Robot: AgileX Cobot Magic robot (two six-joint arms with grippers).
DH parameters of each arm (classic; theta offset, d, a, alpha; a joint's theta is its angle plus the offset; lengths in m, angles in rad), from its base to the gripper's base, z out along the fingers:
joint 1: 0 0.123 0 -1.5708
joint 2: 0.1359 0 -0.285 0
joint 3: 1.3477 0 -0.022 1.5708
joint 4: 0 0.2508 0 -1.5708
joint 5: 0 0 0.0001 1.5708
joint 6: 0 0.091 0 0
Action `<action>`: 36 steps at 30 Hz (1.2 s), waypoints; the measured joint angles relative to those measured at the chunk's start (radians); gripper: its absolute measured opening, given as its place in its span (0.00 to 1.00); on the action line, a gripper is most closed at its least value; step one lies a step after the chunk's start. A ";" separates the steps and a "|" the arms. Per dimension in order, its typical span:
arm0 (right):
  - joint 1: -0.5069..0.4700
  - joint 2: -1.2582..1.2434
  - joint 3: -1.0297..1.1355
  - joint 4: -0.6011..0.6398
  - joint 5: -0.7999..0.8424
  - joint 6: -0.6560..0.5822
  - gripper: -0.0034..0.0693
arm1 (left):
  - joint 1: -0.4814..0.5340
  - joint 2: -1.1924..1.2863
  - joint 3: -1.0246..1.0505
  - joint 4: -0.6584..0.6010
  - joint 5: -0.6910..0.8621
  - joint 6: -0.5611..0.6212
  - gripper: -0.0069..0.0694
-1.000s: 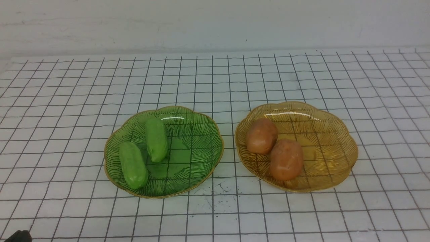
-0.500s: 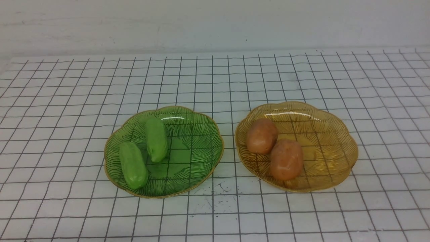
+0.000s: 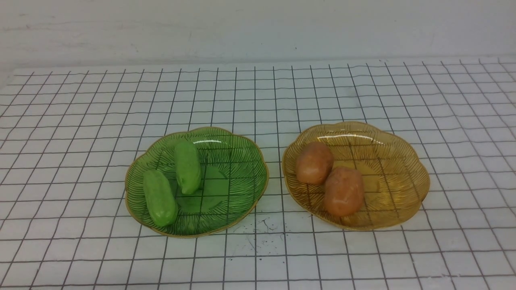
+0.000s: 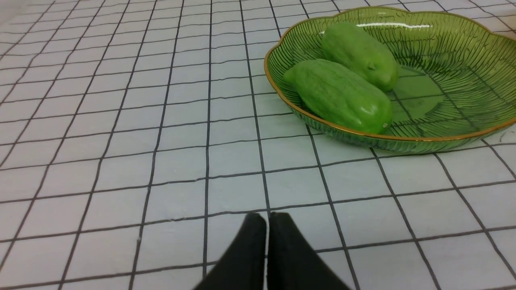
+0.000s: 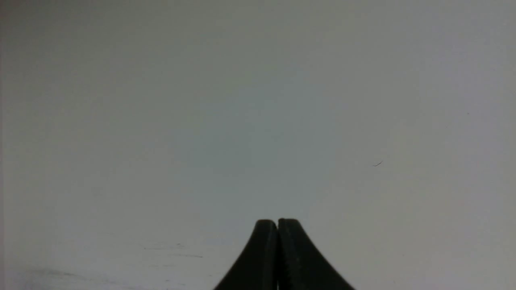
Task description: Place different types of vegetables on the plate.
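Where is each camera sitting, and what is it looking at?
Front view: between the arms, looking forward over the checked table at the green plate with cucumbers and the amber plate with potatoes; no arm shows.
Left wrist view: low above the table, facing the green plate; the shut left claw shows.
Right wrist view: facing a blank pale surface; only the shut right claw shows.
Shared: front and left wrist views both show the green plate.
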 joint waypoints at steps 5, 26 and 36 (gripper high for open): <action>0.000 0.000 0.000 -0.001 -0.002 0.000 0.03 | 0.000 0.000 0.000 0.000 0.000 0.000 0.08; 0.000 0.001 0.042 0.802 -0.291 -0.688 0.03 | 0.000 0.000 0.000 0.000 0.000 0.000 0.08; 0.000 0.003 0.068 1.333 -0.262 -1.272 0.03 | 0.000 0.000 0.000 0.000 0.000 0.000 0.08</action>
